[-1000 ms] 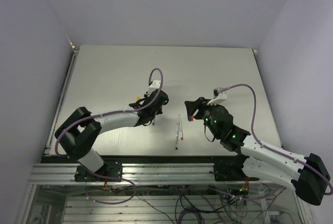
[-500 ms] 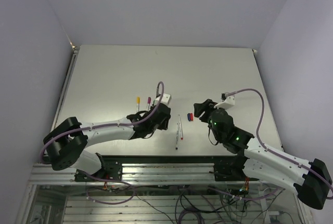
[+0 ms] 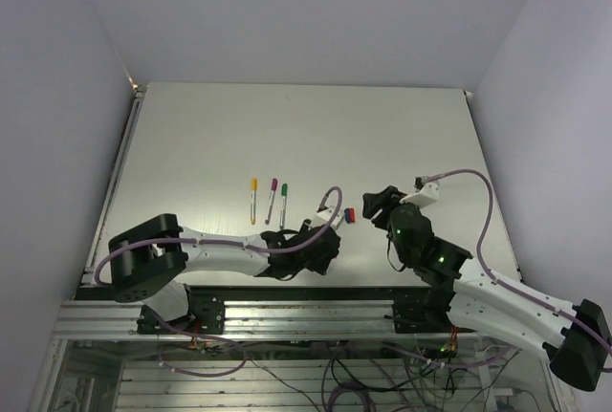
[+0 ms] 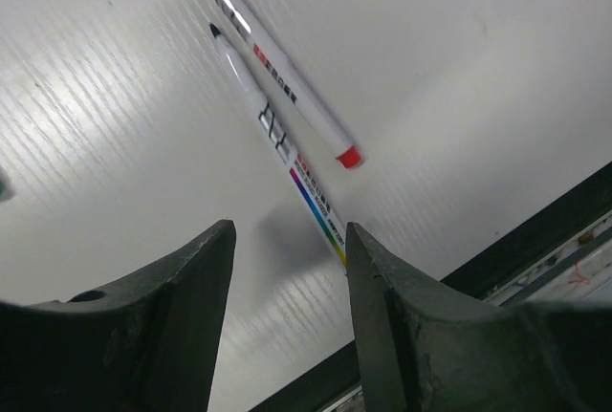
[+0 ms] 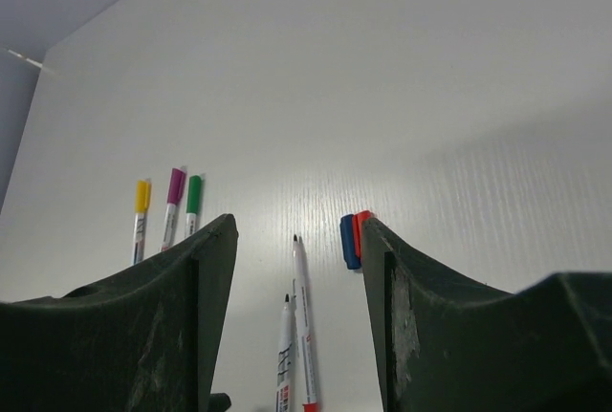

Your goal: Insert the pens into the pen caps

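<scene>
From above: on a white table (image 3: 402, 135), three capped pens side by side, yellow-capped pen (image 3: 253, 200), purple-capped pen (image 3: 272, 200), green-capped pen (image 3: 283, 205). Just right of them, blue cap (image 3: 346, 213) touching red cap (image 3: 353, 213), both loose. Low near the front edge, left gripper (image 3: 320, 251), opening hidden here. Beside the two caps, right gripper (image 3: 371, 204).

From the left wrist: fingers (image 4: 182, 297) spread apart, grasping nothing. Beyond them, two uncapped pens flat on the table, nearly parallel and close together: red-ended pen (image 4: 287, 82) and dark-tipped pen (image 4: 277, 135), its near end showing in the gap between the fingers.

From the right wrist: jaws released, empty. Ahead, both loose caps touching; the bare pens just left of them; the three capped pens farther left
</scene>
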